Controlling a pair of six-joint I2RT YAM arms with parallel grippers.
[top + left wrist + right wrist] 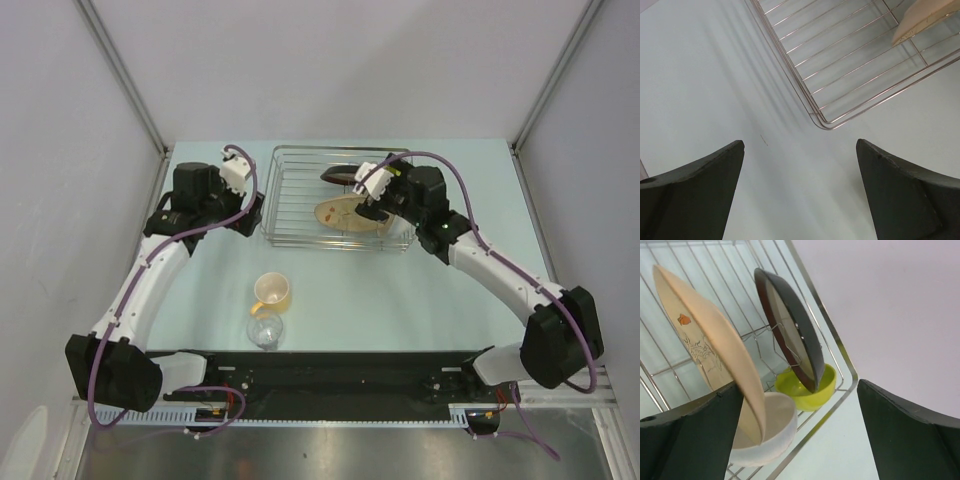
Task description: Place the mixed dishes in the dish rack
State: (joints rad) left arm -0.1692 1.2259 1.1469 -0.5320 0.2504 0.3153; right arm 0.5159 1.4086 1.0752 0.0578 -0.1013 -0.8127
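The silver wire dish rack (272, 200) stands at the back middle. In it the beige patterned plate (345, 213) and the dark red-brown dish (343, 176) stand on edge. The right wrist view shows the plate (715, 335) resting in the white bowl (775, 430) and the dark dish (790, 325) resting in the lime-green bowl (810, 387), at the rack's corner (810, 435). My right gripper (799, 385) is open over that corner, its left finger beside the plate. My left gripper (800, 145) is open and empty over the table beside the rack's near left corner (824, 123). The cream-yellow mug (271, 291) and clear glass (266, 331) sit on the table.
Grey walls close in the table on the left, back and right. The black base rail (330, 375) of the arms runs along the near edge, just in front of the glass.
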